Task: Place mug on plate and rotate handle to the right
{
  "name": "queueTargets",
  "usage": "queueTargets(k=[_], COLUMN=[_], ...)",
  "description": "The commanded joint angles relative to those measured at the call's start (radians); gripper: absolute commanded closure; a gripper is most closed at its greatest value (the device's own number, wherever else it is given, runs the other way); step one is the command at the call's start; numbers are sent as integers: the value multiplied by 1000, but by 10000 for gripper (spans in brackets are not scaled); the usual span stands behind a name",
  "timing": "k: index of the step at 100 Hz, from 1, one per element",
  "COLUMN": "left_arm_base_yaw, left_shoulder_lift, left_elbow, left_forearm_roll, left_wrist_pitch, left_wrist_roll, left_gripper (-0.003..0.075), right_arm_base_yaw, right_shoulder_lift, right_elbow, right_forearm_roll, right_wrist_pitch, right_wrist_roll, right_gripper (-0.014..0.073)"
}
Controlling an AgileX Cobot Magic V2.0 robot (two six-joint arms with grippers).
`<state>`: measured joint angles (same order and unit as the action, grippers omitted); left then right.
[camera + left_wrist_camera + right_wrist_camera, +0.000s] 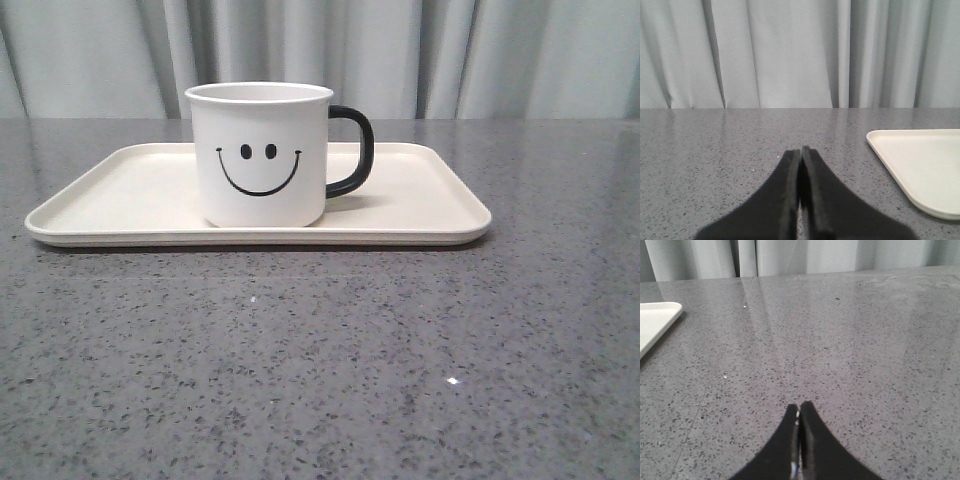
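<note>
Front view: the mug (pixel 260 155) stands upright on the plate (pixel 420 195), slightly left of the plate's centre, smiley face toward the camera. The handle (pixel 352 150) projects to the right. The plate rests on the grey speckled worktop (pixel 320 360), before a pale curtain (pixel 480 55). Neither arm appears; by this layout the task looks complete.

Left wrist view: the left gripper (pixel 801 152) has its fingers pressed together, holding nothing, low over the worktop. A corner of the plate (pixel 920 165) lies near, apart from the fingers.

Right wrist view: the right gripper (pixel 799 409) is likewise closed and empty, with the plate's edge (pixel 652 322) well apart.

Risk: an arm sweeping inward could strike the plate's rim, sliding it and turning or tipping the mug, so spoiling the handle's direction.
</note>
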<state>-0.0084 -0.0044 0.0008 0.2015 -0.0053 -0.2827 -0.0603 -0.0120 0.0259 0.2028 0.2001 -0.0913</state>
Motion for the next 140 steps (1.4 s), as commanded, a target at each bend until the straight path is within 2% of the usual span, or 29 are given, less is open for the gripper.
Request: queueTargets(k=[1, 60, 85, 140], left_arm_base_yaw=[0, 0, 0, 0], left_shoulder_lift=[-29, -29, -29, -29], left_elbow=[9, 9, 9, 9], left_forearm_roll=[-1, -1, -1, -1], left_wrist_pitch=[-79, -79, -79, -79], left_wrist_roll=[-3, -3, -3, -3], left_gripper=[740, 740, 740, 740], right_arm_base_yaw=[-3, 40, 40, 40], right_shoulder_lift=[3, 3, 3, 3], right_elbow=[1, 1, 1, 1], right_forearm_roll=[-10, -18, -18, -18], right_wrist_pitch=[-82, -85, -165, -135], right_wrist_roll=[5, -15, -15, -15], right_gripper=[705, 705, 705, 705])
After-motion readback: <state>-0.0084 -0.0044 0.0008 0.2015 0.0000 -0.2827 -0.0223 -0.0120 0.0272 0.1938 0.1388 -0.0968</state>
